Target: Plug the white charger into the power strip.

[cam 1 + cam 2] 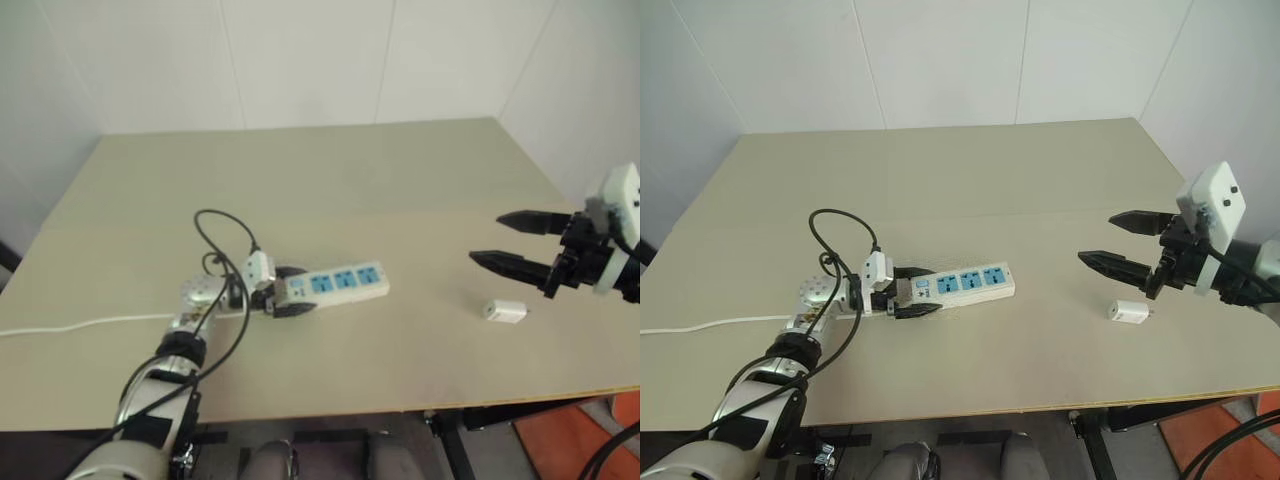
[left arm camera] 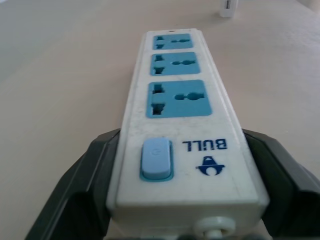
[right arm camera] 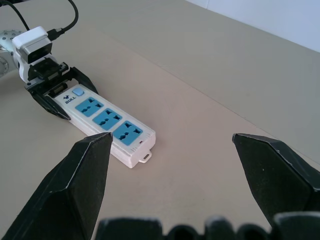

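1. The small white rounded plastic charger block (image 1: 1130, 312) lies flat on the pale beige surface (image 1: 970, 170), near the robot's right front edge and well apart from everything else.
2. The right end effector (image 1: 1118, 243) hangs above the surface just beyond the charger. Its two black fingers are spread about as wide as they go and hold nothing. Its fingertips point toward the robot's left, so the charger sits below and slightly behind them, nearer the robot.
3. The long white plastic power strip (image 1: 334, 284) with three blue socket faces lies toward the robot's left. Its long axis runs roughly left to right, with the switch end leftmost.
4. The left end effector (image 1: 296, 291) straddles that switch end, one black finger along each long side. In the left wrist view they stand at the strip's sides, partly open; whether they already press on it I cannot tell.
5. The right arm is plainly the nearer one to the charger. My reading is that it must drop and draw back a little to reach it, then carry it leftward to a socket.
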